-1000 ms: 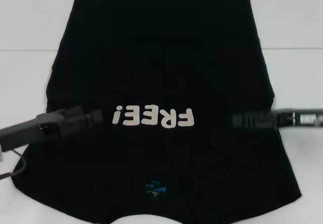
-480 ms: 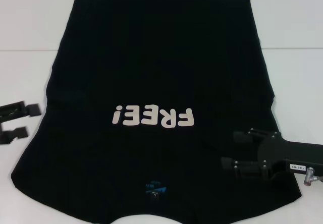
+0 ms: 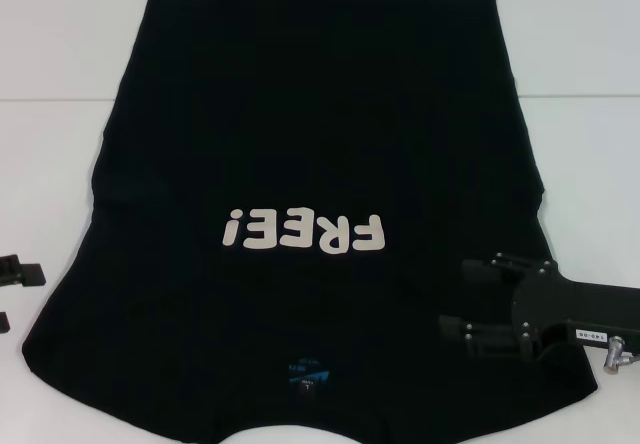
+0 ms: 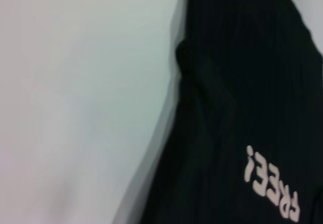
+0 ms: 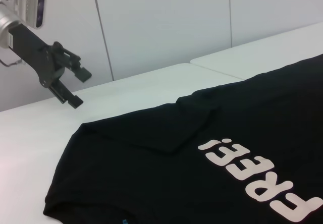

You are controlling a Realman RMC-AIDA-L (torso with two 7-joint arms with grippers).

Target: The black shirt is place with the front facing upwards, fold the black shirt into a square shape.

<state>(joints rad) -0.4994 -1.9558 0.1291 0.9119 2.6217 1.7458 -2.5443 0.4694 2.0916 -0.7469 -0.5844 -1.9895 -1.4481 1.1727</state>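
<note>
White tabletop [image 3: 60, 154] runs under the whole scene, with pale wall panels [image 5: 161, 27] behind it, and the black shirt [image 3: 320, 144] lies spread flat across the middle, front up, its cream "FREE!" lettering [image 3: 304, 232] and the small blue neck label [image 3: 306, 372] at the edge nearest the robot. Both sleeves look already turned in over the body, leaving a tall, slightly tapered panel that is not yet a square. The right gripper [image 3: 470, 298] hovers low over the shirt's near right part, fingers spread and holding nothing; the left gripper [image 5: 75, 87] hangs above bare table off the shirt's left edge, also parted and empty. My worry is an uneven pickup: with the two grippers placed so differently, one side may lift first and drag the soft cloth askew, undoing the tucked sleeves. A pinch taking only the top layer would let the sleeve fold [image 5: 194, 110] slip open, and a skewed fold would spoil the square
</note>
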